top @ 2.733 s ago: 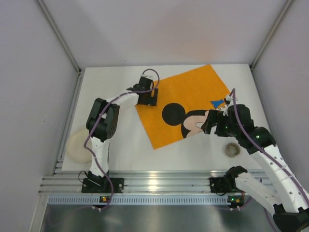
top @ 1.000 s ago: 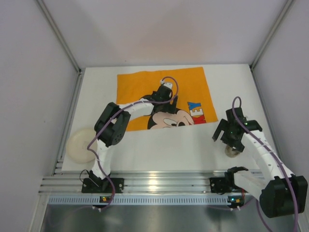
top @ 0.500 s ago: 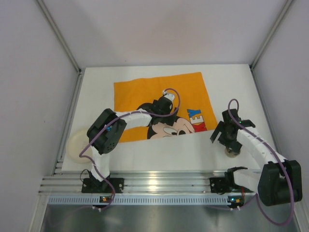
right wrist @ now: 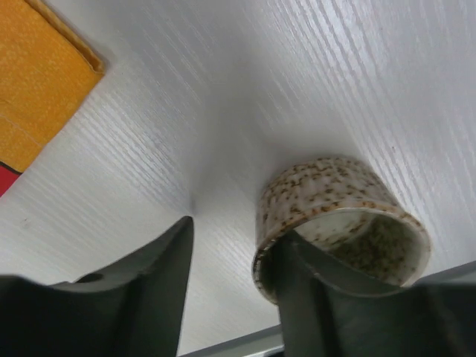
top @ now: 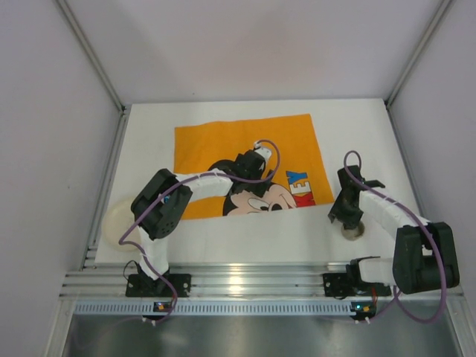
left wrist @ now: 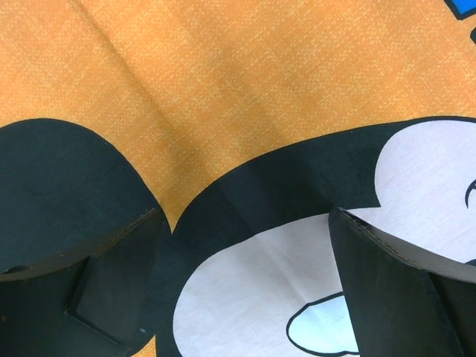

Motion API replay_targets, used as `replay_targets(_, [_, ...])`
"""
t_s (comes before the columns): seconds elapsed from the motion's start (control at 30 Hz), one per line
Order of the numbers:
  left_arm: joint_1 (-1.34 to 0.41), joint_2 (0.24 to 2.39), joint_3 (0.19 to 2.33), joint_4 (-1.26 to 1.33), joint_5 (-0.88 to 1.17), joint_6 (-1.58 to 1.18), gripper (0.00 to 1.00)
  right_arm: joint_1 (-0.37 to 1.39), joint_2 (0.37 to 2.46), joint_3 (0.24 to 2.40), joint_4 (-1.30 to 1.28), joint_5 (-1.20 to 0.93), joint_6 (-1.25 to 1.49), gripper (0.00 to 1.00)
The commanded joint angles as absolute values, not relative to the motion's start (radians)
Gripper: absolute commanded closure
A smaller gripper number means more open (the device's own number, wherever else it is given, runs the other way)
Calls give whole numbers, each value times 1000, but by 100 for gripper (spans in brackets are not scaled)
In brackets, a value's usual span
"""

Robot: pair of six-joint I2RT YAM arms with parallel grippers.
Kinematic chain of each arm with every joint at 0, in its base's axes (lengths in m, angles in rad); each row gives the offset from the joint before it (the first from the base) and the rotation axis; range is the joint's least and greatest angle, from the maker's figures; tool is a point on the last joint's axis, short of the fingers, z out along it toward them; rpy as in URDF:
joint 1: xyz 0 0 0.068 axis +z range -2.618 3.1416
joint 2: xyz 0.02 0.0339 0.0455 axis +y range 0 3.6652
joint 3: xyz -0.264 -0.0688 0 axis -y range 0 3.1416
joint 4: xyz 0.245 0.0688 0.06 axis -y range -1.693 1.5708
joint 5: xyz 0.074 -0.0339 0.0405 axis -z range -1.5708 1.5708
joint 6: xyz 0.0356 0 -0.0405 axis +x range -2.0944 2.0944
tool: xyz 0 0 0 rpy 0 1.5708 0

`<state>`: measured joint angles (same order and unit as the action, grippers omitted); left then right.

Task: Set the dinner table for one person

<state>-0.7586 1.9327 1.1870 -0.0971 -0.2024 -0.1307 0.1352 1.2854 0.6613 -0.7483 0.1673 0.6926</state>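
Note:
The dinner table [top: 223, 234] is a white top. On it lies an orange Mickey Mouse mat [top: 216, 137], flat across the far middle. My left gripper [top: 249, 165] hovers low over the mat's printed face [left wrist: 245, 282], open [left wrist: 245, 212], with nothing between its fingers. A small speckled cup [top: 354, 231] stands to the right of the mat. My right gripper [top: 347, 216] is down on the cup [right wrist: 335, 193]. One finger [right wrist: 312, 297] is inside the rim. The other finger [right wrist: 160, 282] is outside, with a gap to the cup's wall.
A cream plate [top: 115, 223] lies at the table's left edge, partly under the left arm. A silver aluminium rail [top: 245, 282] runs along the near edge. Grey walls close in the left, right and back.
The right gripper has come down onto the cup and its jaws have narrowed around the rim. The left gripper has shifted slightly right and the mat slightly left, both towards the arms.

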Motion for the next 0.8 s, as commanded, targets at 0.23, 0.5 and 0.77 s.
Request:
replay_targets(0.23, [-764,1891,1310,-420,-310,-123,1,153,1282,731,-735,190,634,100])
replay_targets(0.5, [-762,1792,1448,-606,-400,-195,1,285,1363,1143,-868,344,569,100])
replay_targets(0.77, [-762,1668,1419,-615,-379,-245,1,350,1930,1743,-891,256,479,100])
